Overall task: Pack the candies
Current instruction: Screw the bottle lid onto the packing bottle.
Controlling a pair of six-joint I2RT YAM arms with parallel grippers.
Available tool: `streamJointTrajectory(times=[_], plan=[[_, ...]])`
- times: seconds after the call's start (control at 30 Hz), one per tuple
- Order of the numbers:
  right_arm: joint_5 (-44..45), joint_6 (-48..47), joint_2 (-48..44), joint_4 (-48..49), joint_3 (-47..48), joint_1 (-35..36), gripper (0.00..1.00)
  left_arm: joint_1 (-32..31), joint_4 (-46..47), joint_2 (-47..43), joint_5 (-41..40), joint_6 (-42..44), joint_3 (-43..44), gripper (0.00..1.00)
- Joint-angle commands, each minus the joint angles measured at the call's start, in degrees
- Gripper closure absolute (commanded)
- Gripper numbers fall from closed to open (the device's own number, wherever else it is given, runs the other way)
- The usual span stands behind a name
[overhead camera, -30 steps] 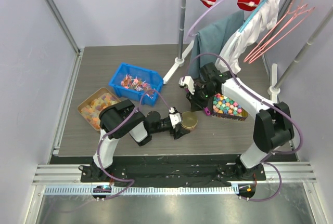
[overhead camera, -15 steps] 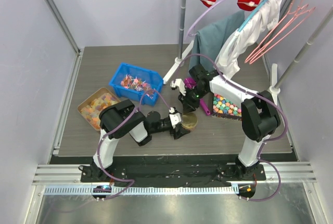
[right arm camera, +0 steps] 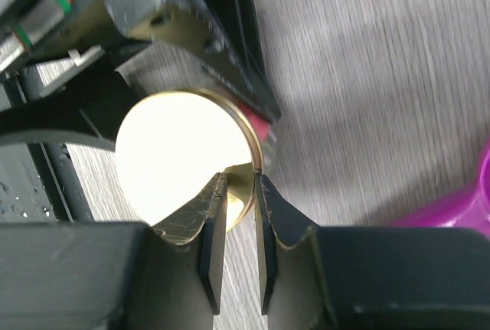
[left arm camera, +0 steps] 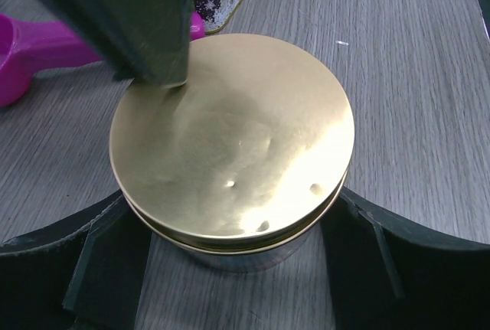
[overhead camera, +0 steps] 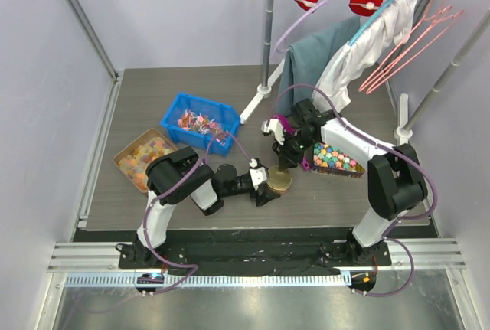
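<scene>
The candies (overhead camera: pixel 200 122), tiny red and pink sweets, lie in a blue bin (overhead camera: pixel 174 108) at the back left. A round tin with a gold lid (overhead camera: pixel 279 182) (left arm camera: pixel 233 131) stands on the table in front of the arms. My left gripper (overhead camera: pixel 269 182) (left arm camera: pixel 230 215) clasps the tin's body, one finger on each side. My right gripper (overhead camera: pixel 280 161) (right arm camera: pixel 241 181) hangs over the lid's far edge. Its jaws stand a narrow gap apart, with the lid's rim (right arm camera: pixel 255 163) between the tips and not pinched.
A magenta scoop (overhead camera: pixel 305 164) (left arm camera: pixel 31 50) lies just beyond the tin. An open tin of pastel star-shaped sweets (overhead camera: pixel 337 158) sits to the right and a tray of orange gummies (overhead camera: pixel 144 158) to the left. A clothes rail with hangers stands behind.
My right gripper came down a little over the gold lid. My left gripper and the tin stayed put.
</scene>
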Motion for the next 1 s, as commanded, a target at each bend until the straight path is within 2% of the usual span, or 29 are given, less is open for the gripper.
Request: streamJointTrajectory(times=[0.0, 0.37, 0.6, 0.83, 0.97], plan=[[1.10, -0.45, -3.45, -6.46, -4.39, -0.18, 0.76, 0.63, 8.91, 1.48, -3.23, 2.49, -0.02, 0.18], [0.04, 0.95, -9.78, -7.69, -10.90, 0.17, 0.77, 0.63, 8.74, 1.39, -3.32, 2.49, 0.07, 0.18], [-1.10, 0.69, -11.19, -8.92, -11.43, 0.61, 0.77, 0.63, 8.65, 1.48, -3.23, 2.58, -0.02, 0.18], [1.80, 1.04, -13.48, -7.52, -4.86, 0.61, 0.76, 0.54, 8.74, 1.48, -3.23, 2.67, 0.07, 0.18], [0.48, 1.04, -9.45, -6.82, -0.10, 0.78, 0.73, 0.54, 8.65, 1.48, -3.14, 2.67, 0.07, 0.18]])
